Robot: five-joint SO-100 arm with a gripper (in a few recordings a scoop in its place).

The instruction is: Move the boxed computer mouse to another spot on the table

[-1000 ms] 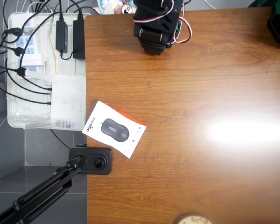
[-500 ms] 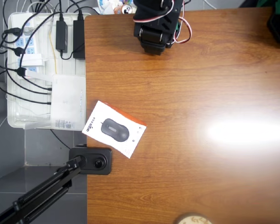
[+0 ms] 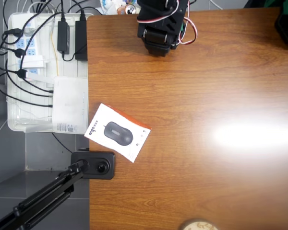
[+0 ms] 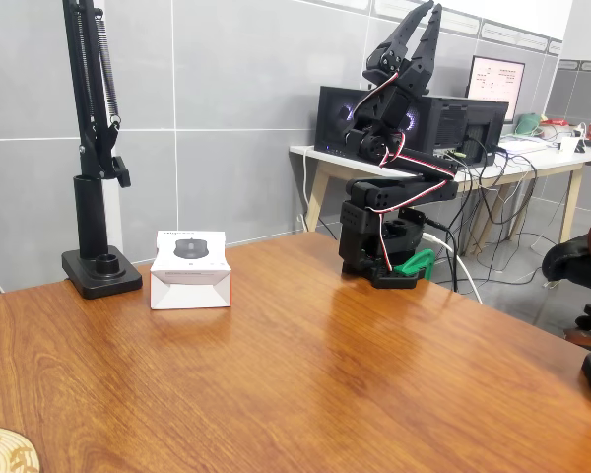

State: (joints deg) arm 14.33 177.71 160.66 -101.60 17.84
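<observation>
The boxed computer mouse (image 3: 117,132) lies flat near the table's (image 3: 206,81) left edge in the overhead view, turned at an angle, its orange-red edge facing up-right. In the fixed view the box (image 4: 190,258) sits at the table's (image 4: 325,374) far left, beside a black stand. The black arm (image 3: 159,24) is folded at the table's far edge, well away from the box. My gripper (image 4: 427,12) points up in the air with its fingers close together and nothing between them.
A white tray (image 3: 19,72) of power strips and cables, with a plain white box (image 3: 69,103) on it, sits just off the table's left edge. A black stand base (image 3: 93,164) is clamped beside the mouse box. A round wooden coaster (image 3: 198,225) lies at the near edge.
</observation>
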